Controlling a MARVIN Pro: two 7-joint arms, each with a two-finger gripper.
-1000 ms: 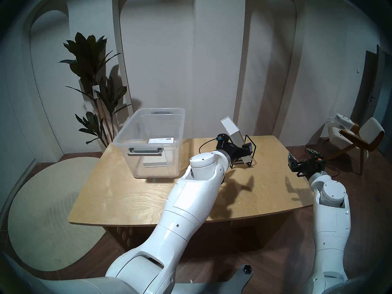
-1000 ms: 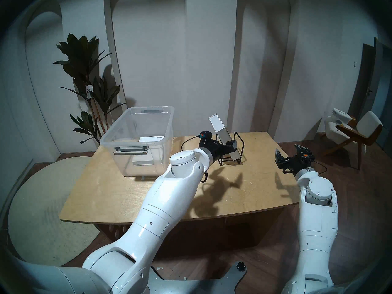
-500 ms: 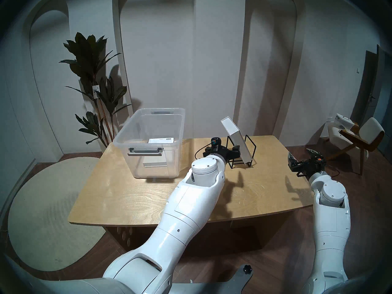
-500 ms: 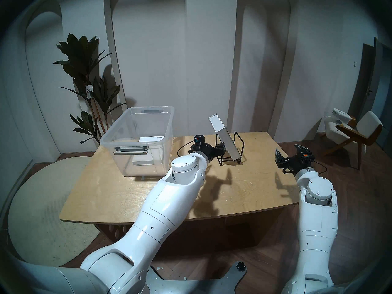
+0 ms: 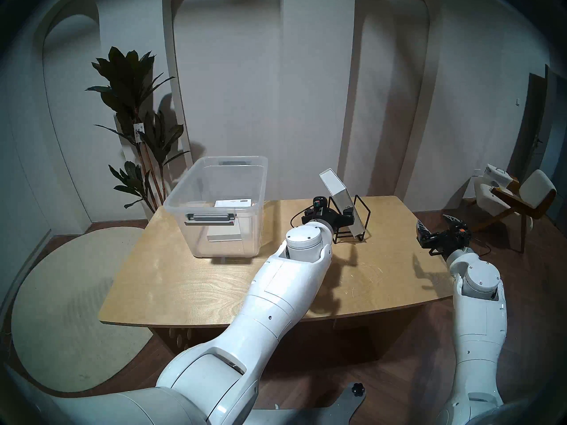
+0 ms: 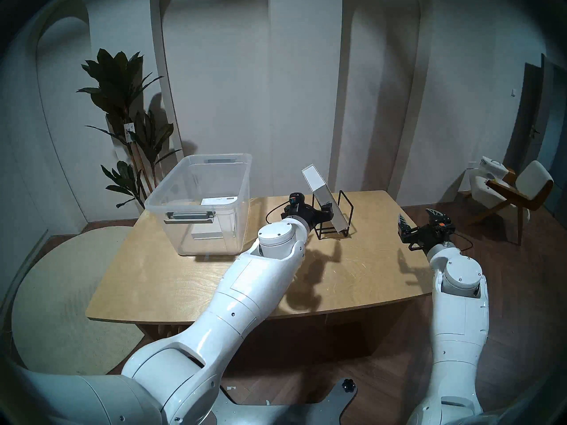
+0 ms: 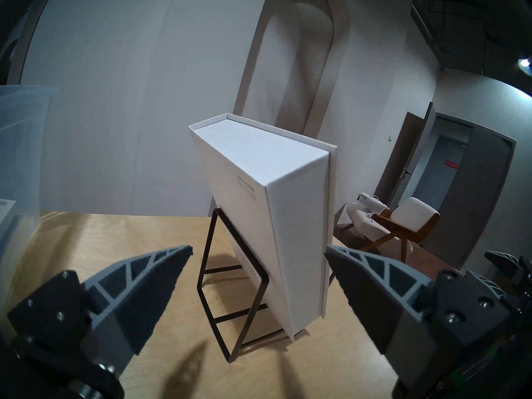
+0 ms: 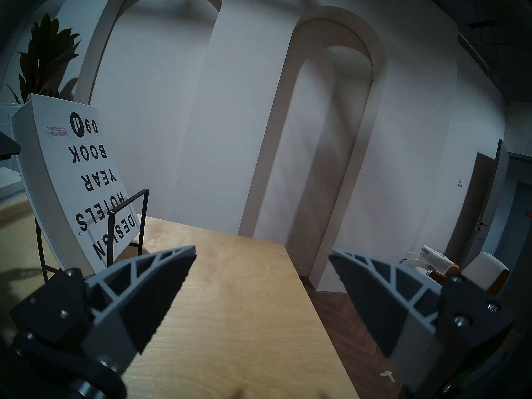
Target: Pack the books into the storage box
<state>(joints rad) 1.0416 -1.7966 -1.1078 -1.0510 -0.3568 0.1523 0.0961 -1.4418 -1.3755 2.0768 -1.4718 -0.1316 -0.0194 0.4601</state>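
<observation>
Moved: left gripper (image 7: 259, 253), advanced on the white yearbook (image 7: 276, 214) since a second ago; jaws spread wide, empty. Unmoved: right gripper (image 8: 262, 256), likewise spread, empty, off the table's (image 5: 190, 286) right edge.

Yearbook: dead ahead between the left fingertips, leaning tilted in the black wire rack (image 7: 230, 303).

Storage box (image 5: 214, 185): left of that gripper, flat white books (image 5: 224, 232) inside.

Grip advice: straddle the book's thickness above the rack's front loop, which stands in the way; lift clear before swinging left.
</observation>
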